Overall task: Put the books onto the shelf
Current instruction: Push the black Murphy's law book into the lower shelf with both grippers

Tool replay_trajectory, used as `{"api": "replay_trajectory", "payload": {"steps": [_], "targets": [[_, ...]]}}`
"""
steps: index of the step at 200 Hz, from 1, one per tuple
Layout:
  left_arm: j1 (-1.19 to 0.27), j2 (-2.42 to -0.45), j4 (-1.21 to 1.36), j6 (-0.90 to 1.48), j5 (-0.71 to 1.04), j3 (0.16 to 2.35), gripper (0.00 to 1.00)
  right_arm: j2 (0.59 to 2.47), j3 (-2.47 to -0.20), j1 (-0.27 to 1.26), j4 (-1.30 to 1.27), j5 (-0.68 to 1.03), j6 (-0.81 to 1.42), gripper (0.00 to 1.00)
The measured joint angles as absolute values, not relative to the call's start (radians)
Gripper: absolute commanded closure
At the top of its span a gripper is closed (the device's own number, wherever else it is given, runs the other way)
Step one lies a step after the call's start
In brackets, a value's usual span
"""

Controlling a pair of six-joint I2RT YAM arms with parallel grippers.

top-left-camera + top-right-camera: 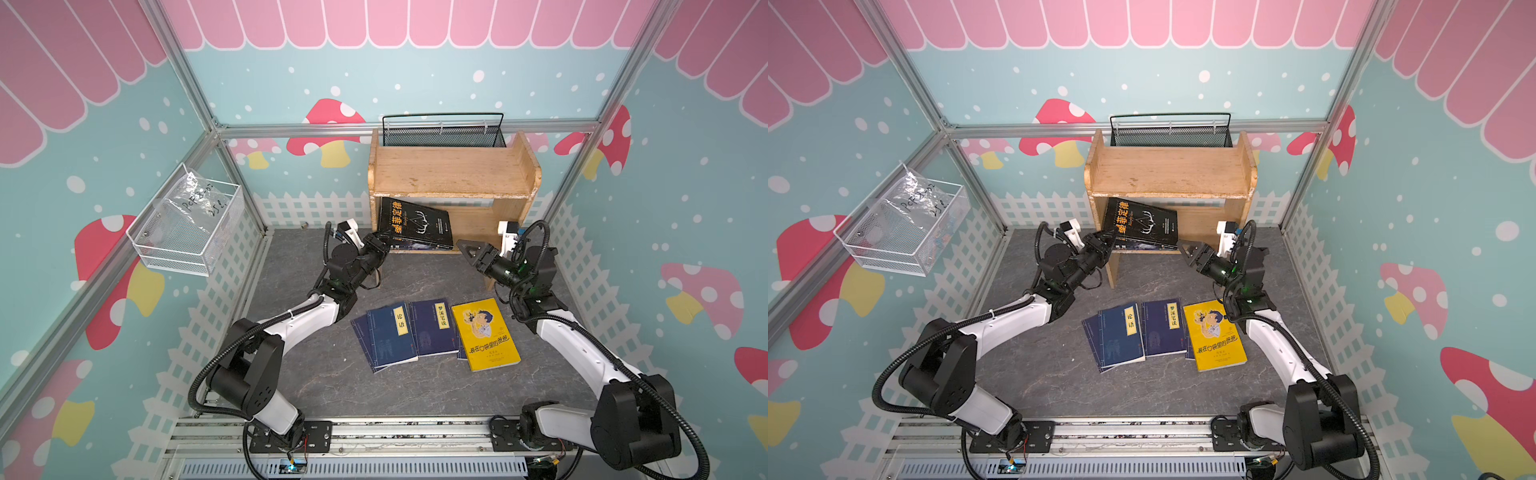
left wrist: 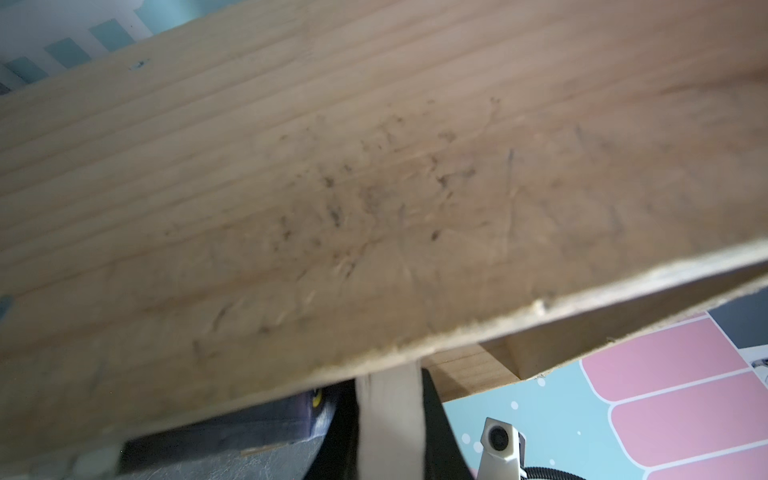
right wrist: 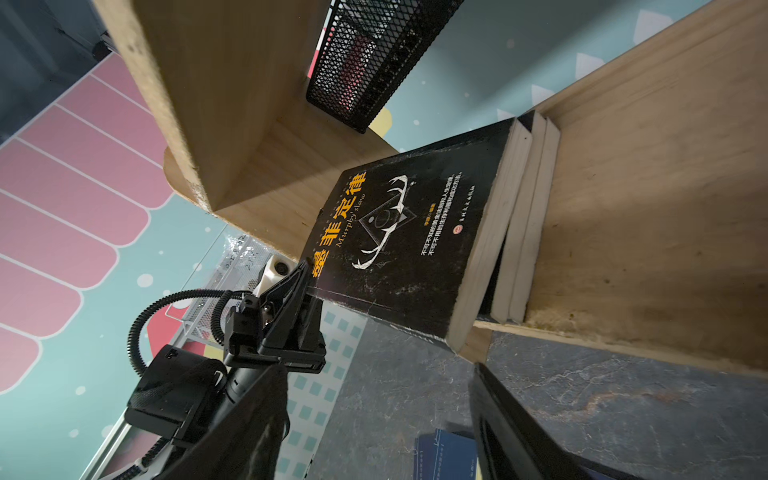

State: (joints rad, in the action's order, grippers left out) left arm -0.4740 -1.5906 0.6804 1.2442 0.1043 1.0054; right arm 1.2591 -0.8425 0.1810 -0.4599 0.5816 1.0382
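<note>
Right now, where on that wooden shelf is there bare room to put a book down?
The shelf's top board, in front of the black mesh basket, is bare; so is the lower board's right end. Its left part is crowded: stacked books, the black antler book on top, pinched by the left gripper.

Black with white antler drawing and orange title: antler book (image 1: 415, 226). Pale wood grain: shelf (image 1: 449, 170). Navy with yellow labels: navy books (image 1: 392, 336). Bright yellow with cartoon boy: yellow book (image 1: 486, 334). Dark grey, marbled: worktop (image 1: 332, 386).
</note>
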Motion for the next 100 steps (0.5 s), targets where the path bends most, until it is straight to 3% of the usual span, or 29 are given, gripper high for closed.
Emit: {"api": "replay_trajectory", "payload": {"steps": [100], "targets": [[-0.474,-1.665,0.665,1.246,0.097,1.06,1.0,1.354,-0.938,0.262,-0.403,0.402,0.881,0.33]]}}
